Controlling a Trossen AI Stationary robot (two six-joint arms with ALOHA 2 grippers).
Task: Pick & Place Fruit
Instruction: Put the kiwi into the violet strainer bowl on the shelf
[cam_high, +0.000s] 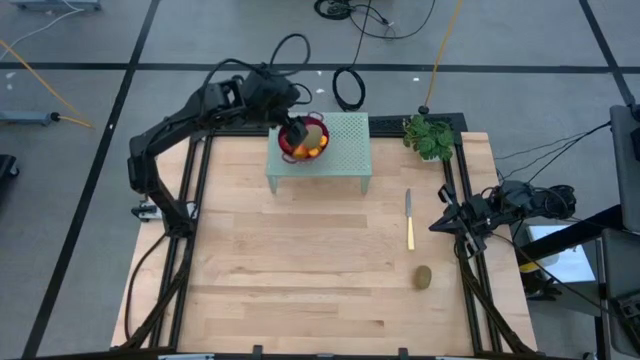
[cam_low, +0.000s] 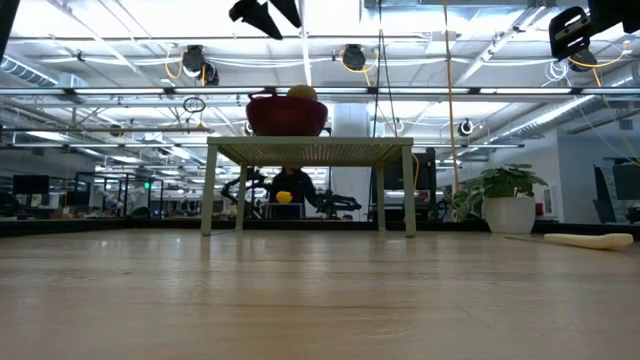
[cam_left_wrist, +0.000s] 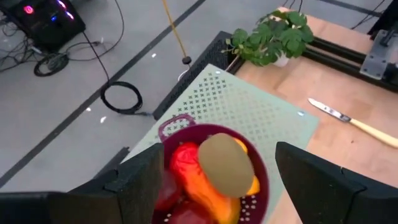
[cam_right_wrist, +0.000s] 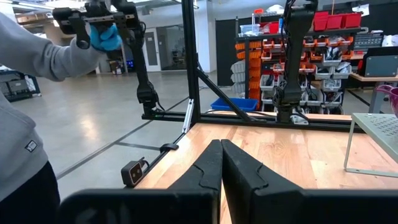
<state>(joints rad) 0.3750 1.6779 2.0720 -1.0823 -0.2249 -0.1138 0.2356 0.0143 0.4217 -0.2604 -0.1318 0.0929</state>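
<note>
Wide-open, empty, the left gripper (cam_left_wrist: 214, 186) hovers over the purple bowl (cam_high: 304, 140) of fruit (cam_left_wrist: 211, 171) at desk's 12 o'clock; a brown-green oval (cam_high: 424, 276) lies at 4 o'clock, probably light, hard, slippery—pinch across its middle. Right gripper (cam_right_wrist: 221, 163) closed, idle.

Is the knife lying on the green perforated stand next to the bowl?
No, the knife lies on the bare wooden table, apart from the green stand that carries the bowl.
</note>
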